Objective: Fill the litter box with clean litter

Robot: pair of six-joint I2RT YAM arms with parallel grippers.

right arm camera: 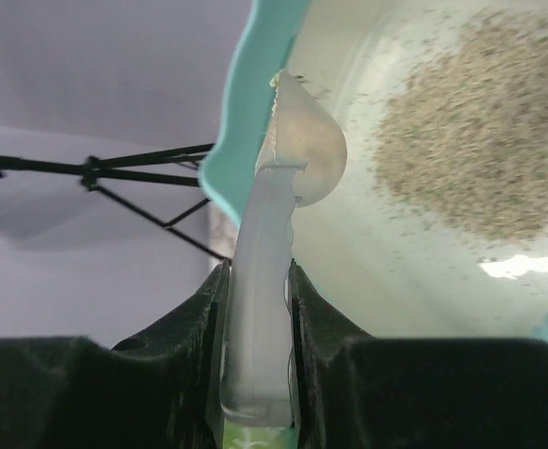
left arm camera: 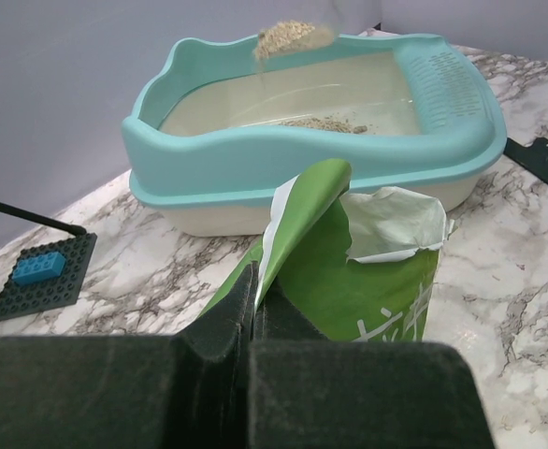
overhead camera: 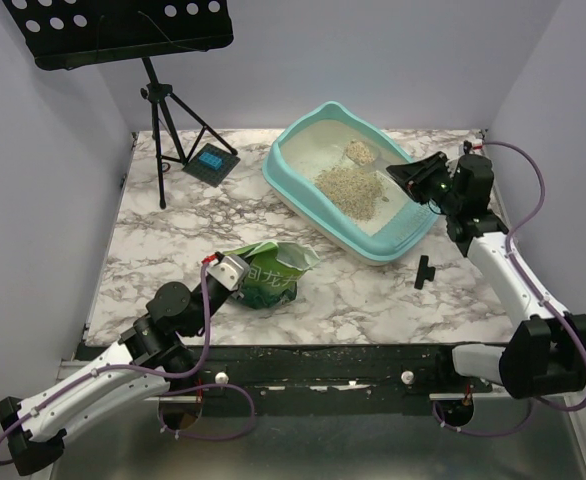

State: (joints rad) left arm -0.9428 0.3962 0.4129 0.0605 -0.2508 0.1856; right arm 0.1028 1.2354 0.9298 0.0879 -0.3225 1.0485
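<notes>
The turquoise litter box (overhead camera: 295,184) stands at the back right of the table, with a pile of beige clean litter (overhead camera: 349,190) inside; the box also shows in the left wrist view (left arm camera: 255,159) and the pile in the right wrist view (right arm camera: 470,150). My right gripper (overhead camera: 405,173) is shut on the handle of a clear plastic scoop (right arm camera: 272,253) and holds it over the box; the scoop carries litter (overhead camera: 359,151). My left gripper (overhead camera: 223,268) is shut on the torn top edge of the green litter bag (left arm camera: 367,281), which stands open on the table (overhead camera: 273,275).
A black tripod stand (overhead camera: 163,110) and a small dark plate with a blue brick (overhead camera: 211,162) are at the back left. A small black clip (overhead camera: 423,271) lies on the marble right of the bag. Grey walls close in both sides.
</notes>
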